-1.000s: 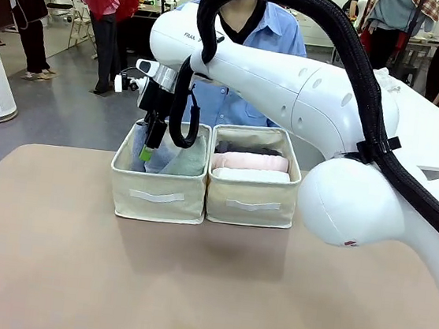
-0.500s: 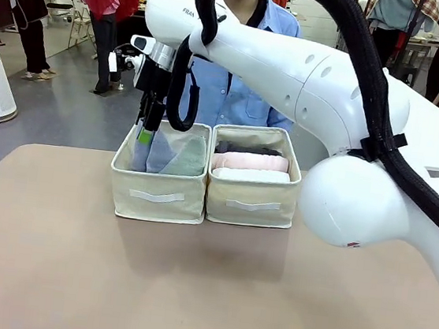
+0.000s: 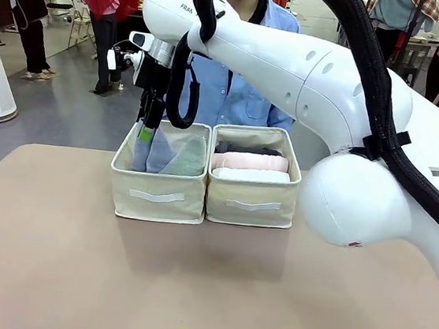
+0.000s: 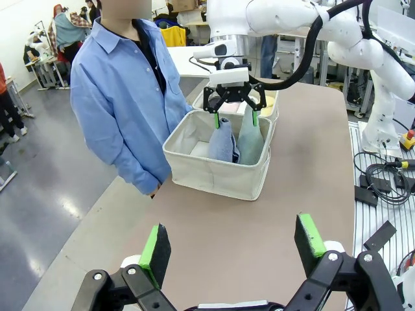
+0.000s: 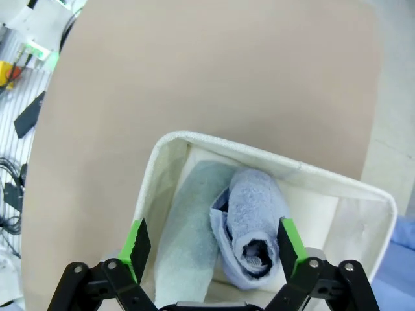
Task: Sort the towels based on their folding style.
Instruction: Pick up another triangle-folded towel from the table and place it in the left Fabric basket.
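I have the right hand [image 3: 147, 128] hanging over the left bin [image 3: 157, 195], fingers spread wide and holding nothing. In the right wrist view the light blue cone [image 5: 251, 234] and the pale green cone [image 5: 187, 233] lie side by side inside that bin, directly between the green pads [image 5: 138, 241], which touch neither.

The right bin [image 3: 251, 203] stands touching the left one; in it I see the pink roll [image 3: 249, 161], the white roll [image 3: 250, 175] nearer me, and a dark grey roll [image 3: 247, 148] at the far end. I cannot find the yellow roll.

The left hand [image 4: 232, 249] hangs open and empty above bare worktop [image 3: 74, 259], well apart from the bins.

Obstructions: the right arm [image 3: 308, 79] with its black cable sleeve [image 3: 372, 79] crosses the front view and hides the right far side of the worktop. A person in a blue shirt [image 4: 130, 97] stands just beyond the bins at the far edge. Other people stand farther off on the floor behind.
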